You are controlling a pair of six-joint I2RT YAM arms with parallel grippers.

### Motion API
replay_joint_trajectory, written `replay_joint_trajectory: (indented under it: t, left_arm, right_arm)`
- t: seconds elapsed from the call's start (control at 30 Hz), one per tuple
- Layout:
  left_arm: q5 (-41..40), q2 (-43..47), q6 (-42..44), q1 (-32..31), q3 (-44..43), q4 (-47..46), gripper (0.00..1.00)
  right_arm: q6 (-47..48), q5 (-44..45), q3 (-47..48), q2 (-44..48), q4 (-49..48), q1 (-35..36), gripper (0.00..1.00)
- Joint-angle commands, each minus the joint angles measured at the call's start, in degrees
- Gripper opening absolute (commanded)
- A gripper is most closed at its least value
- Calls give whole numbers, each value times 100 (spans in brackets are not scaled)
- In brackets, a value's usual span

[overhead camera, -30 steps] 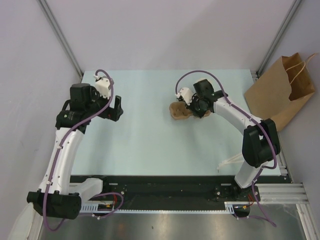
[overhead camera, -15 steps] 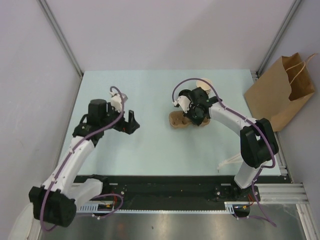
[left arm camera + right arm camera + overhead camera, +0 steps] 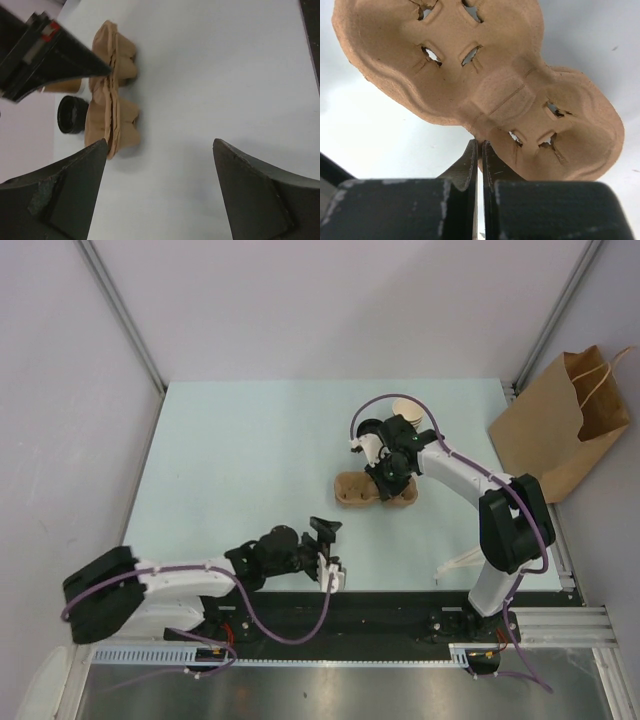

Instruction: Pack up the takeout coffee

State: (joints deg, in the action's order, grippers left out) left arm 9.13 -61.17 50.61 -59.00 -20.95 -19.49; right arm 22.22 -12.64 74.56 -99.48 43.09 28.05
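Top external view: the right tool [image 3: 388, 478] clamps the tray [image 3: 348, 490] while the cup [image 3: 404, 408] sits unpacked on the desk [image 3: 250, 440].
From above, the cup is just behind the right wrist, beyond the tray. The paper bag [image 3: 565, 420] leans off the desk's right edge and is likely where everything ends up. The left tool [image 3: 328, 550] lies low near the front edge, aimed at the tray. Left wrist: its jaws gape wide and empty, framing the tray, with a black lid [image 3: 70, 114] beside it. Right wrist: the fingers are pressed together on the tray's rim at its narrow waist, probably to steady it for loading.
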Motion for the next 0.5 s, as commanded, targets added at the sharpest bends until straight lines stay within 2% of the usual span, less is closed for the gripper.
replay_joint_trajectory:
  t: [0.0,0.03,0.17,0.33,0.47]
  left_arm:
    - [-280,-1270,1372,-445,188,-3111,92]
    - [-254,-1492,1460,-489,162,-3532,92]
    - [-122,-2126,1618,-682,-14,-4079,92]
    - [-420,-3102,1978,-709,-155,-5422,93]
    - [-455,-3288,1918,-709,-217,-5470,90]
  right_arm:
    - [-525,-493,295,-80,322,33,0]
    - [-621,-554,304,-54,349,25,0]
    - [-789,-608,348,34,384,33,0]
    - [-868,-564,401,122,428,34,0]
    - [-842,-432,401,262,419,16,0]
